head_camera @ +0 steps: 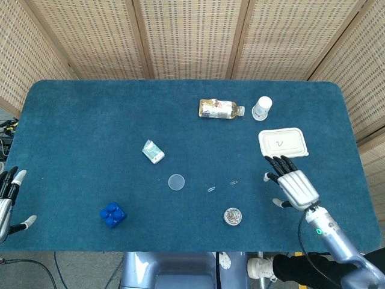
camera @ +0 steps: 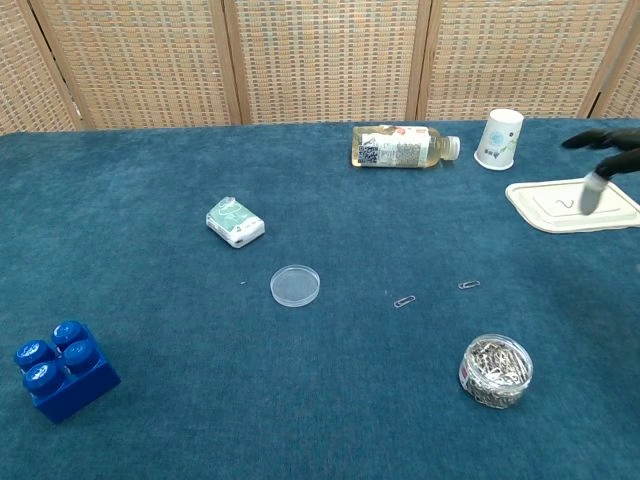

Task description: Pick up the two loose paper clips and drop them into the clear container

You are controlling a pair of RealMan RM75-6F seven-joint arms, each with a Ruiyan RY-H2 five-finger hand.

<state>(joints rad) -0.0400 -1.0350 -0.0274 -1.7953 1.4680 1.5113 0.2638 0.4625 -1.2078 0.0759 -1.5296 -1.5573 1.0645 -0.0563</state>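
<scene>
Right hand point(head_camera: 293, 183) is seen over the counter point(head_camera: 78, 120) with fingers spread and nothing held, well right of both clips. Left hand point(head_camera: 7, 201) hovers empty, fingers apart, at the counter's left edge. Near clip point(head_camera: 233, 182) and far clip point(head_camera: 211, 189) lie flat between the lid point(head_camera: 176, 182) and the clear container point(head_camera: 233, 216). A low fingertip pinch is advised, as thin wire on felt may slip. Open room exists around both clips; the white tray point(head_camera: 283, 143) sits behind the right hand.

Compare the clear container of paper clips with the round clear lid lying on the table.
The container is taller and packed with paper clips; the lid is flat and empty. The container sits nearer the front edge, to the right; the lid lies further back, to the left. Both are round, clear plastic, resting on the blue table.
</scene>
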